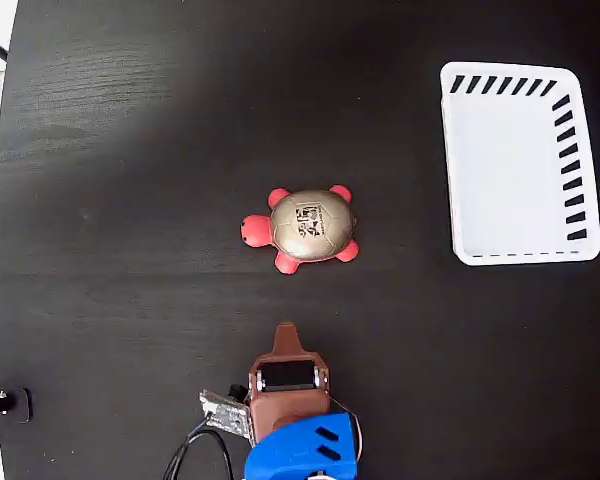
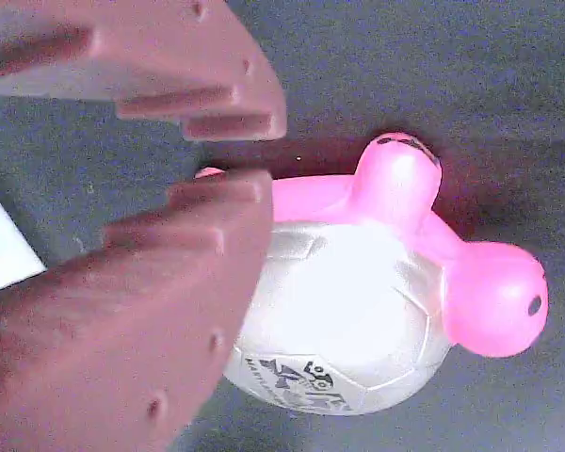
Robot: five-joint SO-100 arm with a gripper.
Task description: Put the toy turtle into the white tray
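Gripper (image 1: 286,330) hovered near tabletop's bottom edge, jaws seemingly narrowly parted, empty; toy turtle (image 1: 303,228) mid-table, white tray (image 1: 460,160) by right edge.

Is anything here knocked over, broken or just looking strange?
Nothing stands out. The toy turtle sits upright on the dark table, shell up and intact. The white tray lies flat and empty at the right of the fixed view. The gripper sits near the turtle, apart from it.

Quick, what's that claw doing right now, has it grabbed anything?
Claw: nearly closed, a narrow gap between its fingers, holding nothing; the toy turtle sits free on the table.
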